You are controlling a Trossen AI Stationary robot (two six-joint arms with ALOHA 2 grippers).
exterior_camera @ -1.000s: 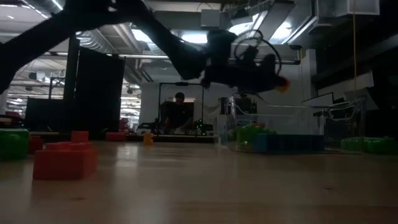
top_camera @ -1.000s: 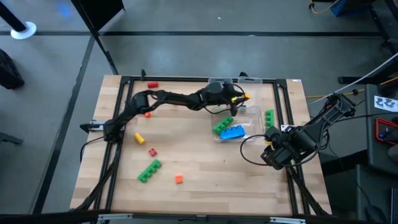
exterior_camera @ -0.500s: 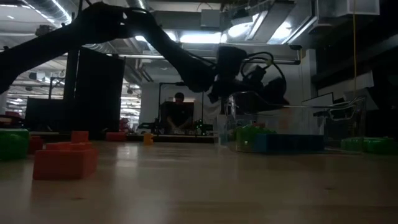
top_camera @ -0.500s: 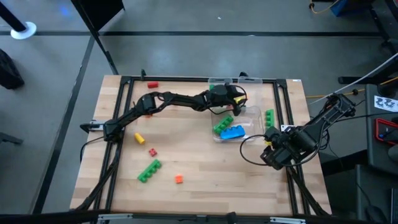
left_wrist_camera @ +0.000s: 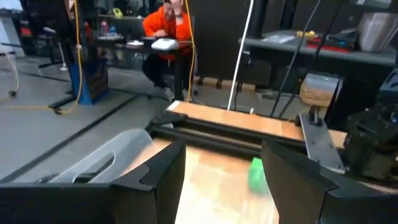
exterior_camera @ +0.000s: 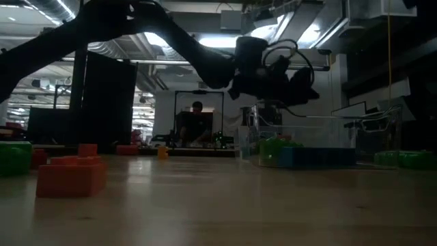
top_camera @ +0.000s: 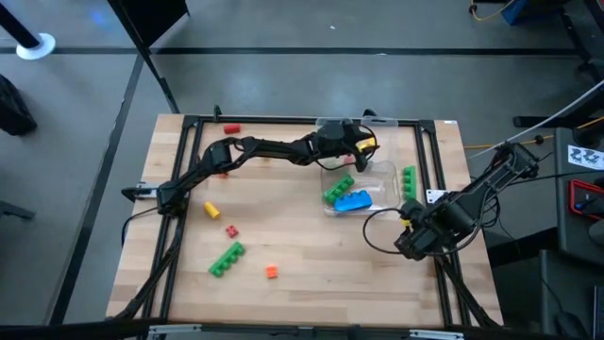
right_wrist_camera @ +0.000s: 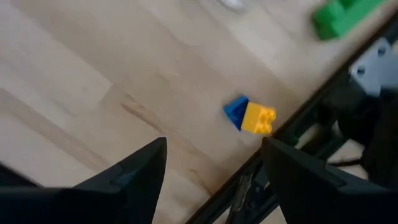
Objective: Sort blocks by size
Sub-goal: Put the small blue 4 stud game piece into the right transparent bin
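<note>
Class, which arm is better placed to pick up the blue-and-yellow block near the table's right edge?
Right: its open gripper hangs right over the blue-and-yellow block, while the left gripper is away above the clear tray.

Block count: three green blocks [top_camera: 226,258] [top_camera: 339,189] [top_camera: 409,178], at least three red [top_camera: 231,128] [top_camera: 231,230], one blue [top_camera: 355,200], two yellow [top_camera: 211,209], one orange [top_camera: 272,272], one blue-and-yellow block [right_wrist_camera: 250,116].

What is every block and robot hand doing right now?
Left end effector: open, empty, raised over the clear tray.
Right end effector: open, empty, near the table's right edge.
Blue block: lying in the tray.
Green block: in the tray, beside the blue one.
Long green block: flat on the table.
Blue-and-yellow block: loose on the table.
</note>
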